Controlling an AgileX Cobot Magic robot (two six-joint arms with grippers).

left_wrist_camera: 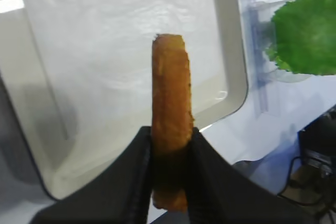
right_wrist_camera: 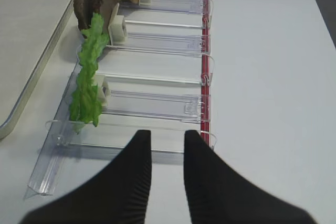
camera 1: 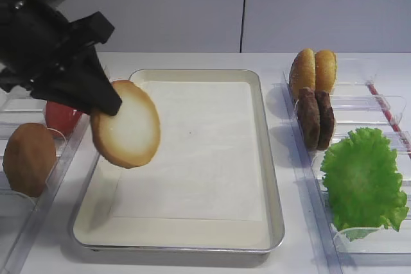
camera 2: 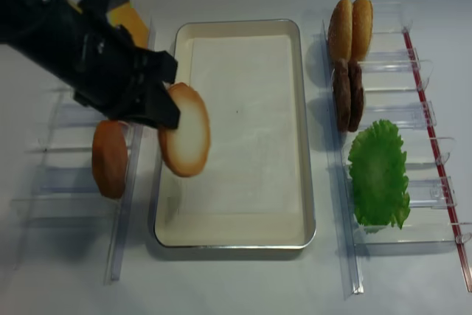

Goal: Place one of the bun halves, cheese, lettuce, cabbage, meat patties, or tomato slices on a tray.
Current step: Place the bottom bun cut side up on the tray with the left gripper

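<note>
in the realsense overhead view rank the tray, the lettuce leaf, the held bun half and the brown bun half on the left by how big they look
1. tray
2. lettuce
3. held bun half, raised nearer the camera, so its lead is unsure
4. brown bun half

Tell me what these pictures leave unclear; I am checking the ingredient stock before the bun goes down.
- Tomato slices: in the first high view only a red patch shows behind the left gripper; no count possible.
- Cheese: in the realsense view only an orange corner shows behind the arm.
- Bun half: the left wrist view shows it edge-on; its faces are hidden.
- Right gripper: its wrist view shows its own fingers, empty, over the table, and the right rack with food.
</note>
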